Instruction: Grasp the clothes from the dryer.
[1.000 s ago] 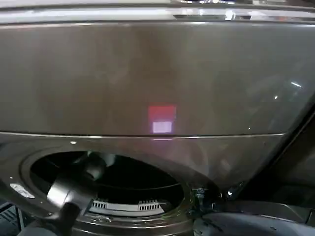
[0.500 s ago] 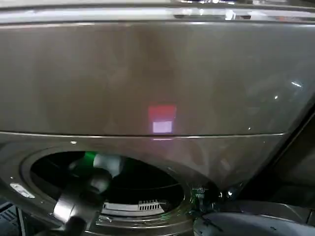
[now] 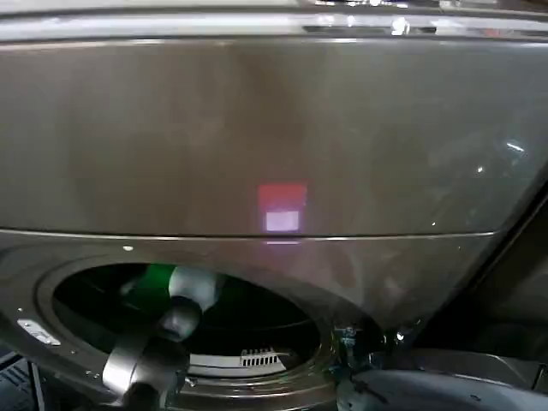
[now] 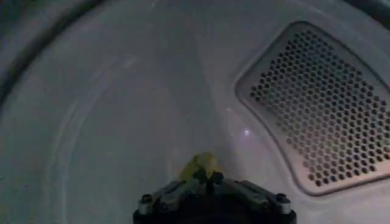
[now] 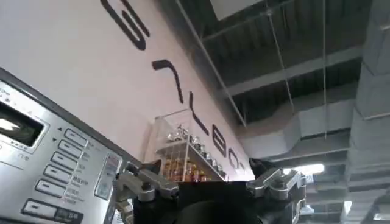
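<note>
Left gripper [image 4: 207, 180] inside dryer [image 3: 274, 137] drum, jaws closed on clothes [image 4: 199, 164]. Right gripper [image 5: 210, 185] outside; jaws' state unclear.

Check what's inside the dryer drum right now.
Inside the dryer: left claw at the yellow-green clothes, beside a perforated vent panel. The claw covers the cloth's lower part.

Showroom/lab — dryer [image 3: 274, 137], display case [image 5: 183, 152]
</note>
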### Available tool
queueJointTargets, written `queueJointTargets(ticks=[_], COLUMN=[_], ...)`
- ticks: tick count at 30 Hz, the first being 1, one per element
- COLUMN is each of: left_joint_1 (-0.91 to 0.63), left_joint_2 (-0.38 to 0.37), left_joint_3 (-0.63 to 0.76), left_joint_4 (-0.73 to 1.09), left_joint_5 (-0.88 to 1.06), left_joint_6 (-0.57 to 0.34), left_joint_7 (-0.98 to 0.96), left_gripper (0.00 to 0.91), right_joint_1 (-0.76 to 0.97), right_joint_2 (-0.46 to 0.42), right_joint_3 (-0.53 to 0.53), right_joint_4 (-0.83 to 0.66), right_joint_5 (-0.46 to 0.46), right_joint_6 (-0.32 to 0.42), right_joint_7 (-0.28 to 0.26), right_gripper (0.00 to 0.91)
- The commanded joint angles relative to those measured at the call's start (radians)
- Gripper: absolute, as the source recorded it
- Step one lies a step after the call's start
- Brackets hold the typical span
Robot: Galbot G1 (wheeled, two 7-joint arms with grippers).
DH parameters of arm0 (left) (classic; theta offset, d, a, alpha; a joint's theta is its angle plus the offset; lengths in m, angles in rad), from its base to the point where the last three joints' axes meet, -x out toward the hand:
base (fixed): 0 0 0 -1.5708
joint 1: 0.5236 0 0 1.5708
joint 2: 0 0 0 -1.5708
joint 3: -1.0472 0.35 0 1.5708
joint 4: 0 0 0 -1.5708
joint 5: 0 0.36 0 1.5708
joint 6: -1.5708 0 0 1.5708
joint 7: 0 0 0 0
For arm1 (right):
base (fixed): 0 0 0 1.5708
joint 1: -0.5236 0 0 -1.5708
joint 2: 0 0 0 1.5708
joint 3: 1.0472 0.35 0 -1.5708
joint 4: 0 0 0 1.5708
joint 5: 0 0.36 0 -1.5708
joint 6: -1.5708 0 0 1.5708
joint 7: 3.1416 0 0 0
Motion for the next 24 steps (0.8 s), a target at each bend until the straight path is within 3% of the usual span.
queueJointTargets(ticks=[1,24], left_joint_1=[0.001,0.004], left_joint_2=[-0.007,-0.012], left_joint_3=[-0.017,0.006], left_joint_4=[-0.009,0.017], left_joint_5=[0.055,0.058], left_joint_6=[-0.018,-0.009], left_joint_7=[-0.051,-0.036], left_gripper=[0.0,0.0], right_joint_1=[0.001,-0.006], right_joint_2=[0.0,-0.012], right_joint_3=[0.001,0.011], right_joint_4=[0.0,-0.01], right_joint_5=[-0.009,-0.004], right_joint_6=[-0.012,0.006], right_joint_7=[-0.006,0.006], right_gripper=[0.907,0.907])
